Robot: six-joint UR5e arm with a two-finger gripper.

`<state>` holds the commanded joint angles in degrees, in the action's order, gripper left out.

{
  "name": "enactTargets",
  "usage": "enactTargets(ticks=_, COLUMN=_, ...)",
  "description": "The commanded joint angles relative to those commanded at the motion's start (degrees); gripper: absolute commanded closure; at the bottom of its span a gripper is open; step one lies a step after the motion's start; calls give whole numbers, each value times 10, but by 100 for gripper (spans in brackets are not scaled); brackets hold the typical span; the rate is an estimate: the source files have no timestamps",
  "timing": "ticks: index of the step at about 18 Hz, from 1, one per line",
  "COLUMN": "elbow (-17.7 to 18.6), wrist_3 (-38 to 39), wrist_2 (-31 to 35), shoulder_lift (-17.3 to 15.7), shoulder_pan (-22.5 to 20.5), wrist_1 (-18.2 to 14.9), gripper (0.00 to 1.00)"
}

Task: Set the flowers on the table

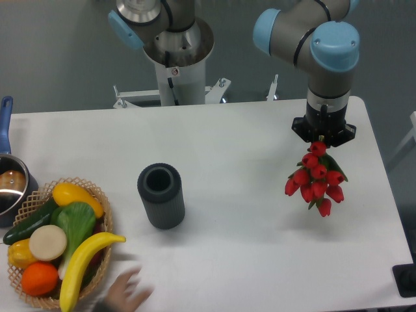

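Surface: you are looking down on a white table (227, 130) set against a grey-green wall, with the robot's base column at the back edge.
Arm: you see it reach over the right side of the table, wrist pointing straight down.
Gripper: the gripper (323, 138) hangs above the right part of the table; its fingers are hidden behind the blooms, so you cannot tell how far apart the jaws stand, though the stems run up into it.
Flowers: the flowers (316, 179), a bunch of red tulips with a few green leaves, hang heads-down just under the gripper; a faint shadow lies on the table below them.
Vase: a dark grey ribbed vase (161, 195) stands upright near the table's middle, well apart from the flowers.
Basket: a wicker basket (97, 195) at the front left holds a banana, an orange, peppers, a cucumber and other produce.
Pot: a pot (12, 188) with a blue handle sits at the left edge, touching the basket.
Hand: a blurred hand (125, 294) shows at the bottom edge, just beside the basket.
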<state>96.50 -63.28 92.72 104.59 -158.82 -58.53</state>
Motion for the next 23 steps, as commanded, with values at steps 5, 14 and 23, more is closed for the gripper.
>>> enactTargets(ticks=5, elbow=2, wrist_3=1, wrist_2=-1, shoulder_lift=18, shoulder_pan=17, wrist_1=2, gripper=89)
enactTargets(ticks=14, elbow=3, wrist_3=11, wrist_2=3, shoulder_lift=80, shoulder_pan=26, wrist_1=25, gripper=79)
enactTargets(ticks=23, elbow=-1, wrist_3=7, wrist_2=10, shoulder_lift=79, shoulder_pan=11, wrist_1=51, gripper=0)
